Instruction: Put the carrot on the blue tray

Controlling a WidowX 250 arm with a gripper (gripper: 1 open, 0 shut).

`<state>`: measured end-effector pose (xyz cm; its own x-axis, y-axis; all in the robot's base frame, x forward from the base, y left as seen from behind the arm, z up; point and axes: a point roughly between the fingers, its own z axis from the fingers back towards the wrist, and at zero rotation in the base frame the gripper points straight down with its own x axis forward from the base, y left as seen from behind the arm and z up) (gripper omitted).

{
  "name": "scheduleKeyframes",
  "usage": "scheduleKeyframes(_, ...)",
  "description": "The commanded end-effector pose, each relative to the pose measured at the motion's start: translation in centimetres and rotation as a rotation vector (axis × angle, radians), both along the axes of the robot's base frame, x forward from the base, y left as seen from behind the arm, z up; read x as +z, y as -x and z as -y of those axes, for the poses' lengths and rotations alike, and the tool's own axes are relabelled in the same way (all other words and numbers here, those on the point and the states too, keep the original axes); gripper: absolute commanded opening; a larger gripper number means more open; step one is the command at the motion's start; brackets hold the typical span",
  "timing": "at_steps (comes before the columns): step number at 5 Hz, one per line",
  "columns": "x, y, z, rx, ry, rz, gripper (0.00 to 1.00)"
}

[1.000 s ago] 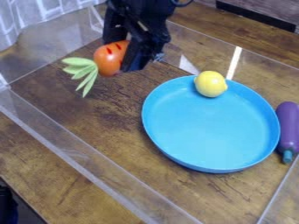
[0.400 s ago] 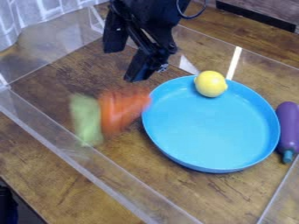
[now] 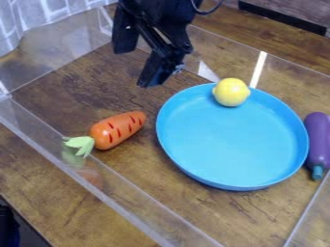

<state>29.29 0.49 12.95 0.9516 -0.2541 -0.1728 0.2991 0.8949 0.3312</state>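
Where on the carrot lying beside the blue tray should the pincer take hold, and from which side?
Probably across the thick orange middle of the carrot, coming from above. It lies flat on the wooden table, long axis slanting, leafy top toward the lower left, apart from the blue tray. The pincer should close across its width; the soft leaves give a poor hold.

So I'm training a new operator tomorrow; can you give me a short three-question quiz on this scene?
1. True or false: the carrot lies on the blue tray.
2. Which thing sits on the tray's far rim? A) purple eggplant B) yellow fruit C) carrot
3. Fill in: the claw hangs above the table, open and holding ____.

Key: 1 false, it lies on the wooden table left of the tray; 2 B; 3 nothing.
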Motion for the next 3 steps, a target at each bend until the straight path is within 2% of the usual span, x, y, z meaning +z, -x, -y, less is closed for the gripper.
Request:
scheduleKeyframes(1,1.0,-0.4,-0.3,0.008,0.022,0.028,1.0)
scheduleKeyframes(2,0.9,-0.7,-0.4,0.005,0.036,0.018,1.0)
scheduleKeyframes(3,-0.9,-0.6,-0.8,-0.038,0.053,0.009,1.0)
